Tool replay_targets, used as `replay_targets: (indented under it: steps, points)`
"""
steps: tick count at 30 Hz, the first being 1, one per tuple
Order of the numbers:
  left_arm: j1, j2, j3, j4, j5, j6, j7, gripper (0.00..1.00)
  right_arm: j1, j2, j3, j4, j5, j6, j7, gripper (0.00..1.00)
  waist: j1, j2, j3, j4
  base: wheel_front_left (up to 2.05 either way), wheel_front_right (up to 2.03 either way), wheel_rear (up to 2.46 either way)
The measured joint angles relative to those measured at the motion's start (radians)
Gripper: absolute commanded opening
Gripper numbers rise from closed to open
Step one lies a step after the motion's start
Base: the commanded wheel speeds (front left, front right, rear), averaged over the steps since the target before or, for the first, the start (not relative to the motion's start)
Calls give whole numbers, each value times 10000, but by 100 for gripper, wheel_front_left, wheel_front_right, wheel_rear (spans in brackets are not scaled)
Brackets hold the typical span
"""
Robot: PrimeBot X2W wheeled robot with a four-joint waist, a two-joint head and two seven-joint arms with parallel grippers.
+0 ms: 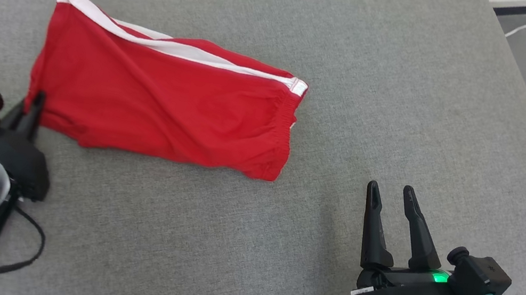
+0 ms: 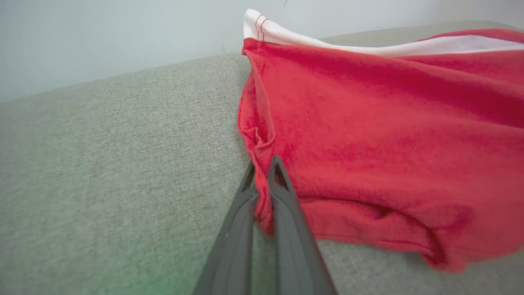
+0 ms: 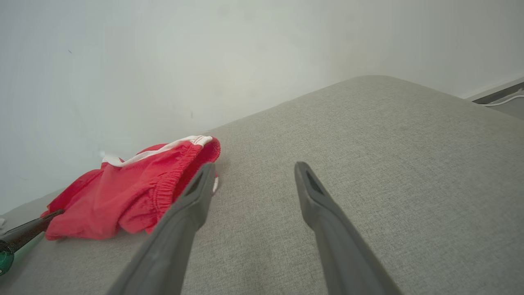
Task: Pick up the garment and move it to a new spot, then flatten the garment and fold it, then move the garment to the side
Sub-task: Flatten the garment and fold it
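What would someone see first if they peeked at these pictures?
The bright red shorts with a white stripe jump out first, lying crumpled on the grey cushion, toward the robot's left. Next comes the left hand, pinched shut on the near left corner of the shorts. The right hand is open over bare cushion on the right, apart from the cloth.

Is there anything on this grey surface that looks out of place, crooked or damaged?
Nothing is spilled or damaged. The red shorts lie rumpled and slanted on the grey cushion, not flat, and the left hand is shut on their edge, bunching the cloth there.
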Motion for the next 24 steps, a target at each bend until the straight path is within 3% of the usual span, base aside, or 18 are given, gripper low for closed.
replay_targets:
  steps: [13,24]
  points:
    - [1801,-782,564,-970,130,265,6,0,490,10,-186,339,-6,0,0,100,-1,0,-1119,521,0,0,0]
    - [2987,-1122,974,-1699,525,324,12,0,825,-8,-180,510,-21,0,0,100,-1,0,-1949,1178,0,0,0]
